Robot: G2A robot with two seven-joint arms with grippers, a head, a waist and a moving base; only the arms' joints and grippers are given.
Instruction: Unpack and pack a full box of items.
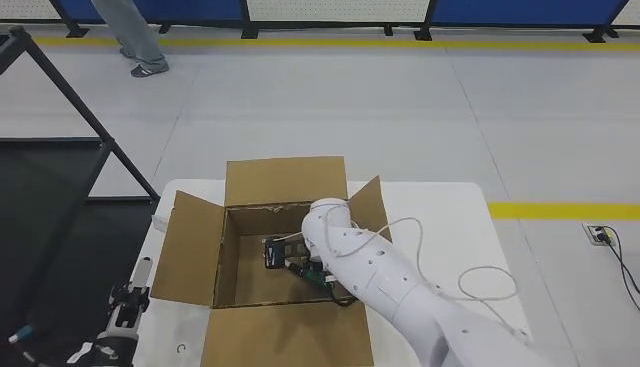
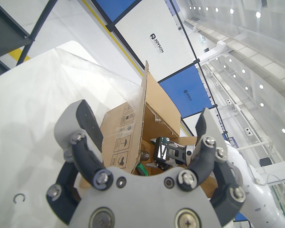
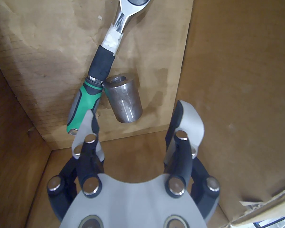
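2 items in the box: a ratchet wrench [image 3: 104, 60] and a steel socket [image 3: 123, 98] rest on the cardboard floor, touching where the socket's open end meets the wrench's handle.
Box [image 1: 285, 180]: open, with 4 flaps folded out, standing on the white worktop [image 1: 450, 217]. I see nothing else on the stretch of floor that my right wrist camera covers.
Right gripper [image 3: 135, 113]: down inside the box, jaws spread wide and empty, hanging above the floor.
Socket from that gripper: just ahead of the fingertips, roughly on the line between them, and it looks to be lying on its side.
Wrench from that gripper: the green grip end is just beside 1 fingertip, and the chrome head is furthest ahead.
Left gripper [image 2: 144, 109]: jaws wide and empty, outside the box over the worktop, with a side flap ahead of it.
Step in hand: I judge this as unpacking, with the right arm lined up for a pick and most likely going for the socket.
Next move calls for: going lower, centring both fingers across the socket's round body, then closing.
Watch for: smooth steel may roll or slip. The near finger must clear the green grip, or the wrench gets nudged.
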